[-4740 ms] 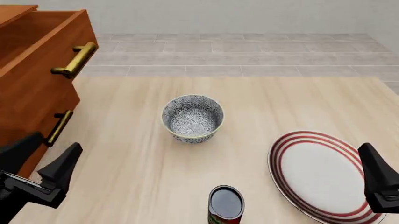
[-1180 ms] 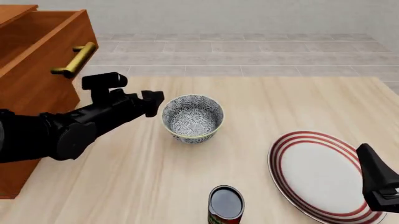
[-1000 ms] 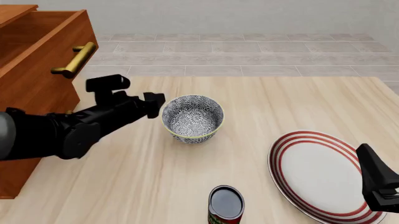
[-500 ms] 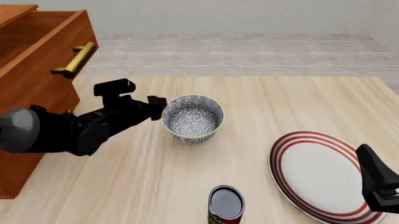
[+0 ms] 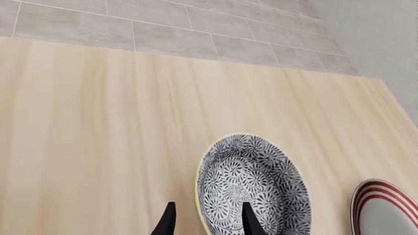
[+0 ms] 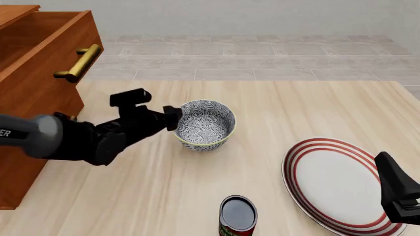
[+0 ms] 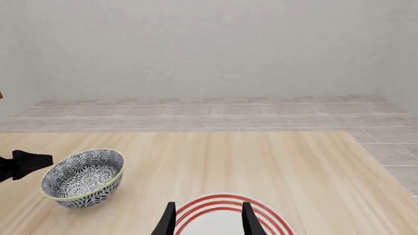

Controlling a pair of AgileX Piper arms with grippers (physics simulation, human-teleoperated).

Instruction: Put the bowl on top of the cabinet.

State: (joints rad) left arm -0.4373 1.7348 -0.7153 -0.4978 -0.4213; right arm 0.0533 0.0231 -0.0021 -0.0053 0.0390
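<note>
Bowl (image 6: 203, 125) on table mid-front, right of cabinet (image 6: 36, 73). Left gripper (image 6: 173, 118) has advanced to near rim, jaws parted astride wall, not clamped. Grasp imminent. Right gripper (image 7: 206, 220) parted, idle.

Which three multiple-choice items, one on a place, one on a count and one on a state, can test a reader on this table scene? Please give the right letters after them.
1. Where is the left pincer?
A. at the near-left rim of the small blue-grey patterned ceramic bowl
B. over the plate
C. inside the drawer

2. How many red rings edge the flat white plate?
A. one
B. three
C. five

3. What is the state of the top drawer of the reddish-brown wooden cabinet?
A. shut
B. removed
C. pulled open

Answers: 1 A, the left wrist view shows its fingertips astride the rim; 2 B, three rings are countable; 3 C, the drawer front juts out.
</note>
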